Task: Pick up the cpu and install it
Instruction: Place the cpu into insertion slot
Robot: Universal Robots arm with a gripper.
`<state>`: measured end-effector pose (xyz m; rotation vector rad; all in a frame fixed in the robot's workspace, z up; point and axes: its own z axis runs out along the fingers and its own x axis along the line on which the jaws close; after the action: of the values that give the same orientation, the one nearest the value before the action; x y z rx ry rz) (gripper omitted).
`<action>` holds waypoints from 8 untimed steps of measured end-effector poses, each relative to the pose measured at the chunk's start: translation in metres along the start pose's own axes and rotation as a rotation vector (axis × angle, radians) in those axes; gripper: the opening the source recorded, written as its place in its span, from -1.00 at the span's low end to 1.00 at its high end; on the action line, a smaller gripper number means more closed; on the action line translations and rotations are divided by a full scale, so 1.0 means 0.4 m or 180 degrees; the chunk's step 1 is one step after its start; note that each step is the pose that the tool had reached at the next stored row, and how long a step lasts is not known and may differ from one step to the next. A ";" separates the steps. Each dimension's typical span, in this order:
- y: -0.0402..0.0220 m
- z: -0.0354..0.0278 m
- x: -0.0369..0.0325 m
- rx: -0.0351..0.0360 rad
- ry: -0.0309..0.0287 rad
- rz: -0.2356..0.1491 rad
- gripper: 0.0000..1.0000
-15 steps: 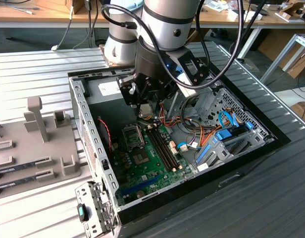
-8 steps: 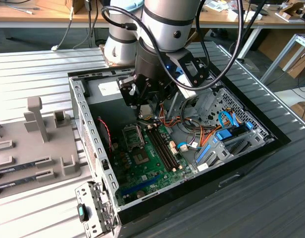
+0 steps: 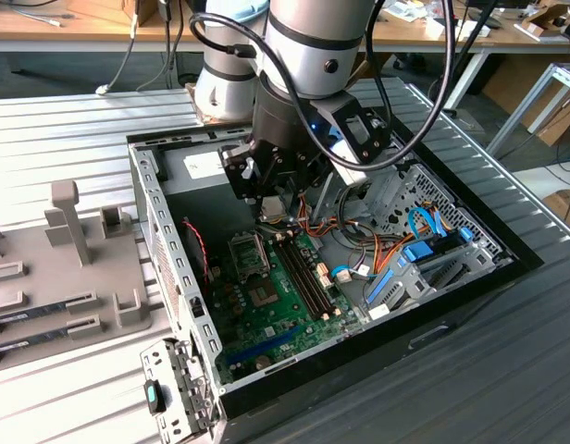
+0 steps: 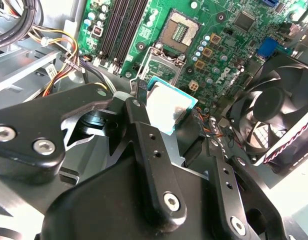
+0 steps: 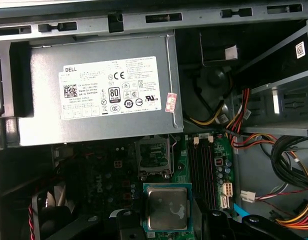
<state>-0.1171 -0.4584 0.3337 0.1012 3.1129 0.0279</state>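
The end effector point(image 4: 166, 109) was closed on the cpu point(image 4: 169, 102). Its black fingers point(image 4: 141, 93) pressed against opposite edges of the chip, so the jaws stood narrow, only as far apart as the chip is wide. In both wrist views the cpu sat flat between them, silvery top up, with a thin blue-green rim showing around it point(image 5: 166, 207).

The chip hung in the air over the green board point(image 4: 221, 55). It was close to the open socket point(image 4: 180, 34) but had not been set into it, and the socket's square frame point(image 5: 154, 155) lay bare. The long dark memory slots point(image 4: 121, 30) ran just beside the socket. A black fan point(image 4: 274, 107) stood at the board's edge. In the first wrist view the grey power supply box point(image 5: 101, 90) lay beyond the socket.

In the exterior view the end effector point(image 3: 271, 199) reached down into the open computer case point(image 3: 151, 213), between the power supply and the socket point(image 3: 250, 254). The case rested on a ribbed metal table point(image 3: 63, 120). A grey parts holder point(image 3: 63, 268) lay on the table at the exterior view's left, well apart from the case.
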 end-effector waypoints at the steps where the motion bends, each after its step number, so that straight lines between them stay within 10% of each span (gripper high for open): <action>1: 0.000 0.001 0.000 0.0000 0.0000 0.0000 -0.05; 8: -0.003 0.004 0.000 0.0000 0.0000 0.0000 -0.05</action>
<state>-0.1171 -0.4597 0.3321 0.1013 3.1129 0.0278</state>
